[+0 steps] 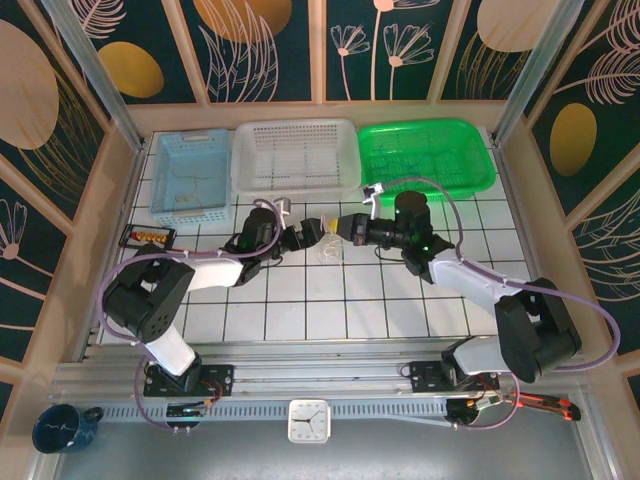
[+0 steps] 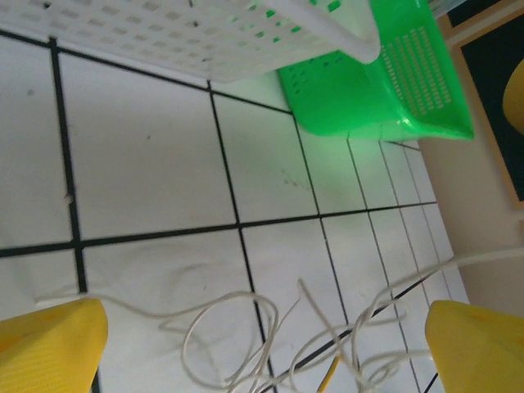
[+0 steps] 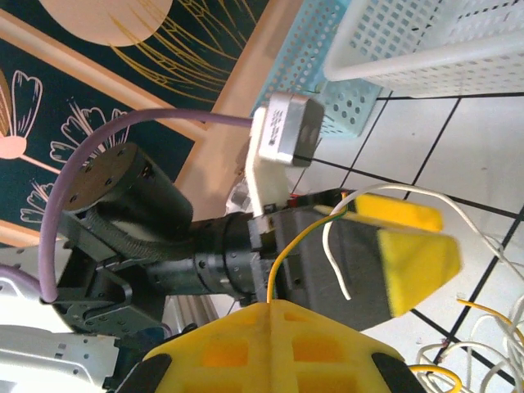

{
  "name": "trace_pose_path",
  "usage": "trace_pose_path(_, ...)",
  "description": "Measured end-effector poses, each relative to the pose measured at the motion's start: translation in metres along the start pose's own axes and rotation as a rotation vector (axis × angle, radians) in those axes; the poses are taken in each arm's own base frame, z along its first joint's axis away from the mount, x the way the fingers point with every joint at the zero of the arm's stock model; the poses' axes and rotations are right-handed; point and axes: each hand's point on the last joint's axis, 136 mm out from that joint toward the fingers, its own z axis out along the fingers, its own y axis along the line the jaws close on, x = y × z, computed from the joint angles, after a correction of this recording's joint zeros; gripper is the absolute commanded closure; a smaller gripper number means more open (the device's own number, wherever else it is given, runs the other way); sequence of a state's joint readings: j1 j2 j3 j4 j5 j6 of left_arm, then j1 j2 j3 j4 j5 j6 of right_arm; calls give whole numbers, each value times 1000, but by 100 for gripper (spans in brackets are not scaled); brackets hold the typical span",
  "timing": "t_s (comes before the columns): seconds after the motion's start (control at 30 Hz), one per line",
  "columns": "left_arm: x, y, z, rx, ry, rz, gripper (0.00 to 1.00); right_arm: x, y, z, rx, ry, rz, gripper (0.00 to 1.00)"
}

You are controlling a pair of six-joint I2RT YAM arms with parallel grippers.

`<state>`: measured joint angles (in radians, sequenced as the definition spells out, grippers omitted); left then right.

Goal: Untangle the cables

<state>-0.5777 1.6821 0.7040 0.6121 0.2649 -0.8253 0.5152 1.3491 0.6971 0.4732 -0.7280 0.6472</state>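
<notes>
The cables are found about mid-table on the white tiled table, just near of the white basket. They lie as a loose tangle of thin whitish and yellowish loops between the two grippers.

The left gripper is held just left of the tangle. Its yellow fingers are spread wide, and from the left wrist the loops are seen on the tiles between them. The right gripper is held just right of the tangle with its yellow fingers pressed together. A yellowish wire of the cables is pinched at their seam and arches up toward the left gripper. The two grippers are brought nearly tip to tip.

Three baskets are lined up side by side along the far edge: a blue basket at the left, the white one in the middle and a green basket at the right. Bare tiles are seen near of the tangle, toward the arm bases, and to its right. A small black box is set by the left edge, near of the blue basket.
</notes>
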Motion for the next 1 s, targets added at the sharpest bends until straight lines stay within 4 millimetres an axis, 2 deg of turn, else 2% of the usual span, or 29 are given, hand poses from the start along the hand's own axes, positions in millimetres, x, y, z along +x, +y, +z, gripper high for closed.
trace_pose_path(0.17, -5, -3, 16, 27, -2, -14, 1, 2, 10, 4, -32, 6, 2, 100)
trace_pose_path(0.37, 9, 20, 31, -13, 26, -57, 1, 3, 25, 7, -72, 20, -3, 100)
trace_pose_path(0.47, 14, 28, 31, -34, 25, -68, 1, -7, 40, 3, -98, -3, -32, 100)
trace_pose_path(0.67, 14, 30, 27, -27, 0, -65, 1, -23, 69, -10, -151, -54, -98, 100)
trace_pose_path(0.83, 16, 34, 17, -51, -6, -65, 1, -30, 62, -13, -137, -75, -101, 100)
trace_pose_path(1.0, 13, 31, 3, -85, -8, -38, 1, -30, 38, -16, -95, -88, -78, 100)
